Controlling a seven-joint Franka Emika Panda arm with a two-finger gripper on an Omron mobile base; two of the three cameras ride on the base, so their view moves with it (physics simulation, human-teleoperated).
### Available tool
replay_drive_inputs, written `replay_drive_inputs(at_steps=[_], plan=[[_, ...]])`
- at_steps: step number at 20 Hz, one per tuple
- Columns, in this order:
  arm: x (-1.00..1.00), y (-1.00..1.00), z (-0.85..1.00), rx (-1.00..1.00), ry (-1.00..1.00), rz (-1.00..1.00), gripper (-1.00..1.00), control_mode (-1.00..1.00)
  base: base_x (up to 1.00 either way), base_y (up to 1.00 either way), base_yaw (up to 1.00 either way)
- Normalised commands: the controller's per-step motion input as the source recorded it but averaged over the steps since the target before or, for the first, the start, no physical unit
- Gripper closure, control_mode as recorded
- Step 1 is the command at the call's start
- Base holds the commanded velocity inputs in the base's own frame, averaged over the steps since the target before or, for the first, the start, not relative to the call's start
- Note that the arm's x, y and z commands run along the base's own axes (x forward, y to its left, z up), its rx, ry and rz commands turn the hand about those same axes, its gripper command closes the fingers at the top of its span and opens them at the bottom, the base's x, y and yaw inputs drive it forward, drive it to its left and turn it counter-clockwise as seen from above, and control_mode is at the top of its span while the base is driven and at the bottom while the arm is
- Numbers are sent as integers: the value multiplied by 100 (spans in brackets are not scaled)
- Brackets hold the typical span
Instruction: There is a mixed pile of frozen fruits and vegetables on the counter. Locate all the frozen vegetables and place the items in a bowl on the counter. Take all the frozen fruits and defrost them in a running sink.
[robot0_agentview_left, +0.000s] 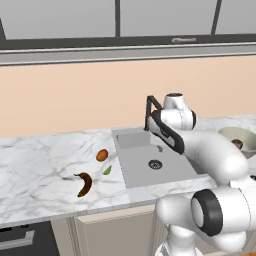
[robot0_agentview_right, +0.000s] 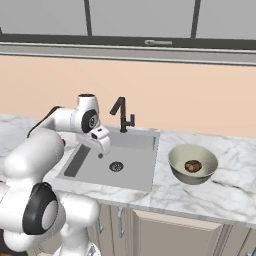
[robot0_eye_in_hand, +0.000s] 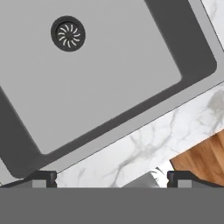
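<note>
On the desk left of the sink, the left base view shows three of the pile: the curved brown piece at about 7 o'clock from the orange ball, its long axis running toward and away from the wall, and the tiny green piece just beside the ball at 5 o'clock. Next comes the sink, its basin bare around the drain, with the black faucet at its back edge. The end effector hangs over the basin's left part, fingers spread wide with nothing between them. The coming move likely turns on this: the remaining food lies toward 9 o'clock from the end effector, across the sink's left rim. Far right, the bowl holds the brown ball.
</note>
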Motion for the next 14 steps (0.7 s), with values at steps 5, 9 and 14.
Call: replay_drive_inputs(at_steps=[5, 9, 14], plan=[[5, 39, 0, 0, 0, -8, -100, -100, 0, 0, 0], [2, 38, -6, 0, 0, -9, -100, -100, 0, 0, 0], [0, 40, -7, 0, 1, -8, -100, -100, 0, 0, 0]])
